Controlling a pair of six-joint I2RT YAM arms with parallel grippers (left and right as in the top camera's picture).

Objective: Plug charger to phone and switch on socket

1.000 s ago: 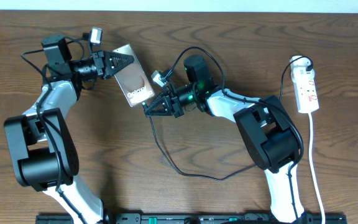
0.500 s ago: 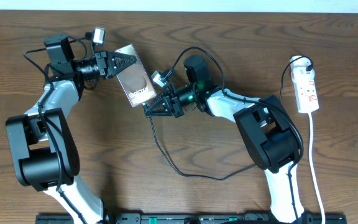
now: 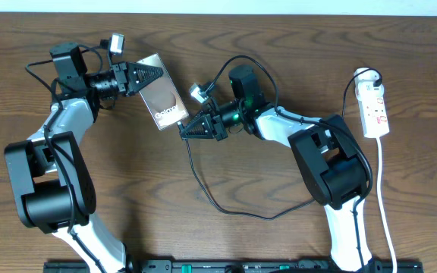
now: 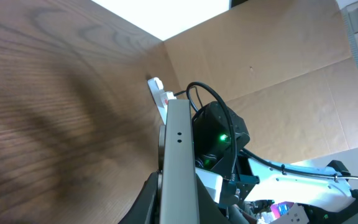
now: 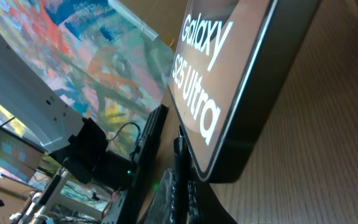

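The gripper (image 5: 180,186) pinches the charger (image 5: 179,148) tip just beside the phone (image 5: 229,81) — "Galaxy S25 Ultra" showing.

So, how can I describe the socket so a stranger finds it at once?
Go to the wooden table's right edge, past the right arm. The socket lies there, a small white strip with red marks. Unlike the black charger cable, its cord is white.

R gripper (image 3: 182,130) w/ charger (image 3: 237,215) shifted slightly up-right, by phone (image 3: 163,92) lower end.

Dark wood-grain table (image 3: 165,227); brown cardboard backdrop (image 4: 278,81); colourful painted panel (image 5: 73,50) behind.
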